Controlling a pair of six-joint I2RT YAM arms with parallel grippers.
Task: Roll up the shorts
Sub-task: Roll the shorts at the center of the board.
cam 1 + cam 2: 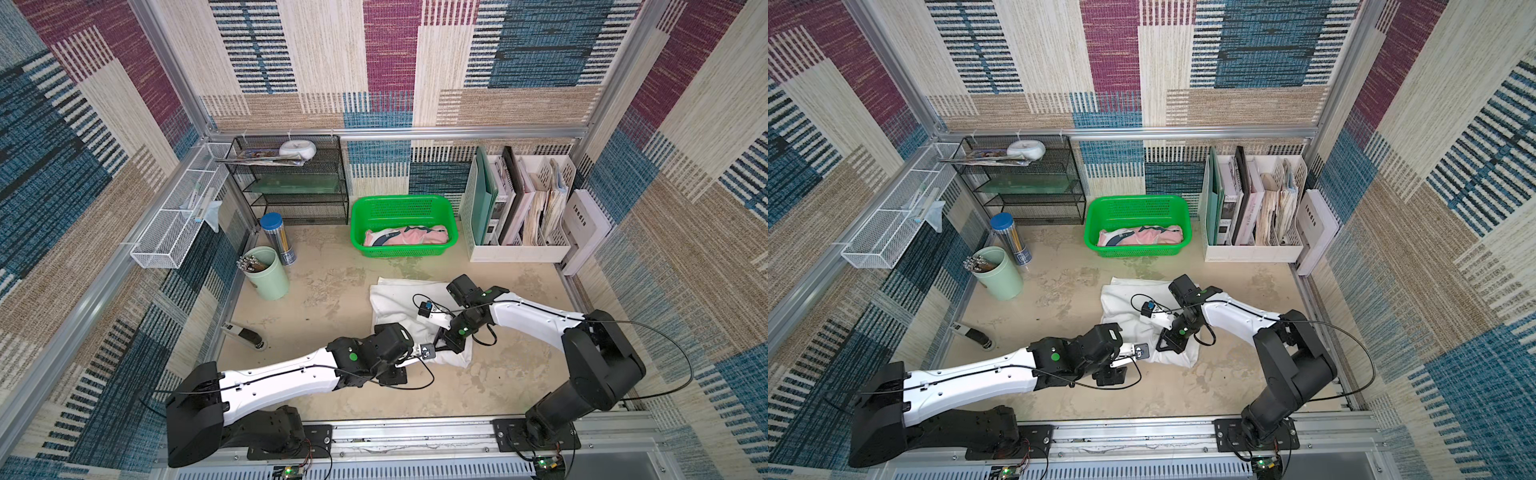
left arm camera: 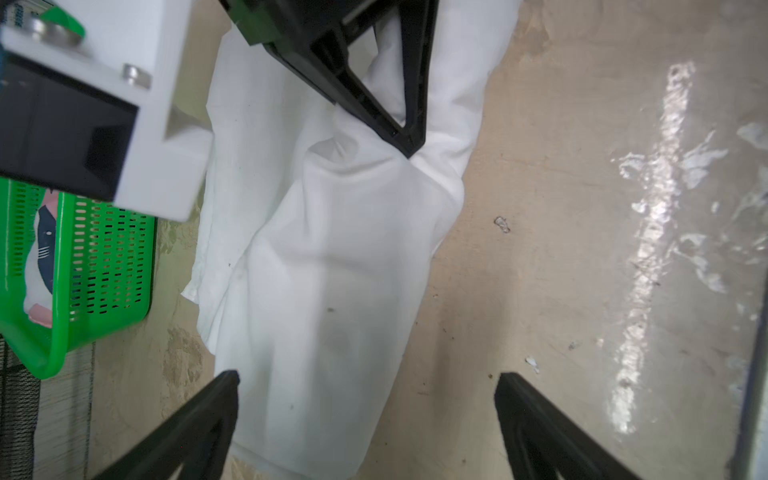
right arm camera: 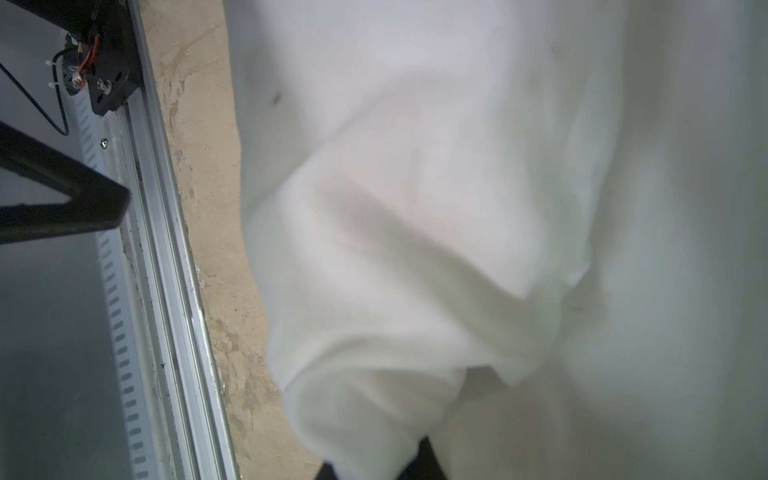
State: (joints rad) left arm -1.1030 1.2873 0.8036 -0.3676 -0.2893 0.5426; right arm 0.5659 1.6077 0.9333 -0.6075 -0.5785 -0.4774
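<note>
The white shorts (image 1: pixel 399 303) (image 1: pixel 1125 299) lie on the table's middle, their near edge bunched into a loose roll (image 2: pixel 332 249). My right gripper (image 2: pixel 409 141) is shut on a fold of that roll, and white cloth (image 3: pixel 457 208) fills its wrist view, hiding most of its fingers (image 3: pixel 415 465). My left gripper (image 2: pixel 368 380) stands open at the roll's left end, holding nothing. One of its jaws is at the cloth's edge, the other over bare table. The pink shark-print shorts (image 1: pixel 405 237) (image 1: pixel 1140 237) lie rolled in the green basket.
The green basket (image 1: pixel 453 224) stands behind the white shorts. A mint cup (image 1: pixel 268 274) and a blue-lidded jar (image 1: pixel 278 239) stand at the left. A black mesh shelf (image 1: pixel 291 178) and a white file organizer (image 1: pixel 519 208) line the back. A small black-and-white tool (image 1: pixel 245 332) lies at the left.
</note>
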